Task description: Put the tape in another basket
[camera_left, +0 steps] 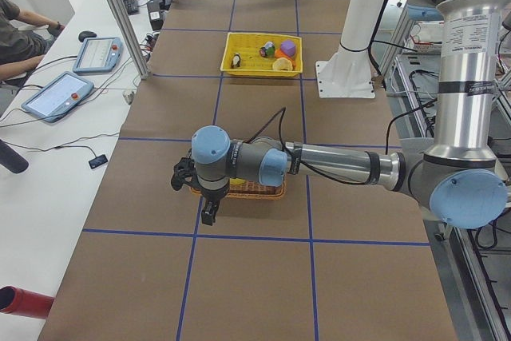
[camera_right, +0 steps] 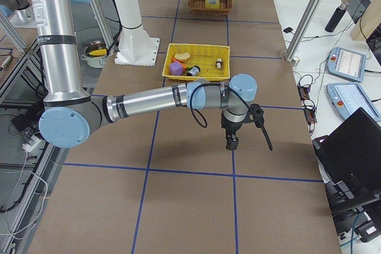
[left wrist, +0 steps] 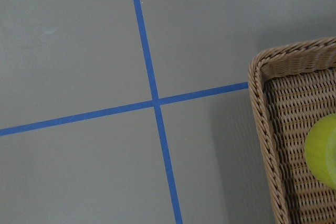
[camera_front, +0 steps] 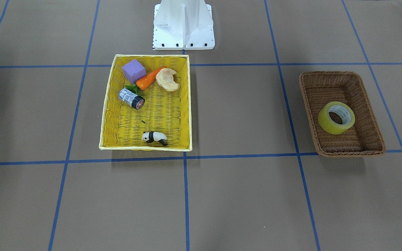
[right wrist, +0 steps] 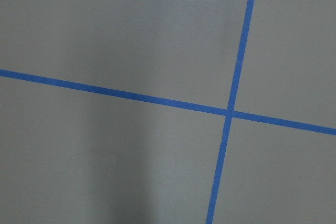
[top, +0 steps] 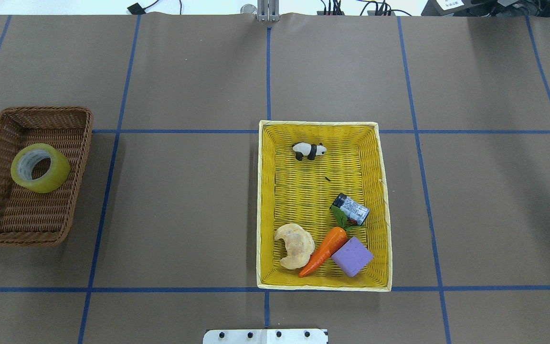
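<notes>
Bright even overhead light, soft shadows, sharp focus

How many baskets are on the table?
2. The brown basket is far over on the robot's left side, with the tape inside it. The yellow basket is near the middle. No other basket seems hidden.

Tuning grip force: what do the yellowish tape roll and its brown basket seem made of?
The ring-shaped yellowish tape roll looks like smooth, translucent plastic film on a white, perhaps cardboard, core. The dark brown rectangular basket looks like matte woven wicker: visible strands, braided rim.
</notes>
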`<state>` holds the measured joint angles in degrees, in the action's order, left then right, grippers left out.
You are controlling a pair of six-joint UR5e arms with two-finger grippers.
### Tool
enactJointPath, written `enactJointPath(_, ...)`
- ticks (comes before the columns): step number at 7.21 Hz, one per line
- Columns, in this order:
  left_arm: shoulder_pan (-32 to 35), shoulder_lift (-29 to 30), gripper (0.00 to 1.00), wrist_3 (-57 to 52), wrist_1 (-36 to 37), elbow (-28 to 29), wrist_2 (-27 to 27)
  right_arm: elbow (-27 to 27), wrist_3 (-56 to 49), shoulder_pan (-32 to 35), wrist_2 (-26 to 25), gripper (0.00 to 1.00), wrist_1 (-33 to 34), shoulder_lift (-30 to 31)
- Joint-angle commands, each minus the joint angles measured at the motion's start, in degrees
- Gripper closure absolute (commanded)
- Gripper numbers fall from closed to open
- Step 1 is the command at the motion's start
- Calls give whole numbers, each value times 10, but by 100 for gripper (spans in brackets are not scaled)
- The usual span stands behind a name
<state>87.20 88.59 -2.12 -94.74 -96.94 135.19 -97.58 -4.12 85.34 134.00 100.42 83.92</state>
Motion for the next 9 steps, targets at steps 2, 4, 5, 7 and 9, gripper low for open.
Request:
enactJointPath(2, 0, -1, 1, 0, 0, -2, 3, -9, 0, -2, -7, 0, 0, -1)
enactJointPath(4, -1, 0, 1, 0, -1, 0, 4, -9, 0, -2, -18, 0, 0, 2)
enactJointPath(5, -1, -1, 1, -1, -1, 0, 4, -1, 0, -10, -17, 0, 0, 7)
enactJointPath(7, -1, -2, 1, -2, 0, 14, 6, -8, 1, -9, -21, 0, 0, 11)
enactJointPath(9, 0, -2, 1, -2, -1, 42, 6, -8, 2, 9, -14, 0, 0, 13)
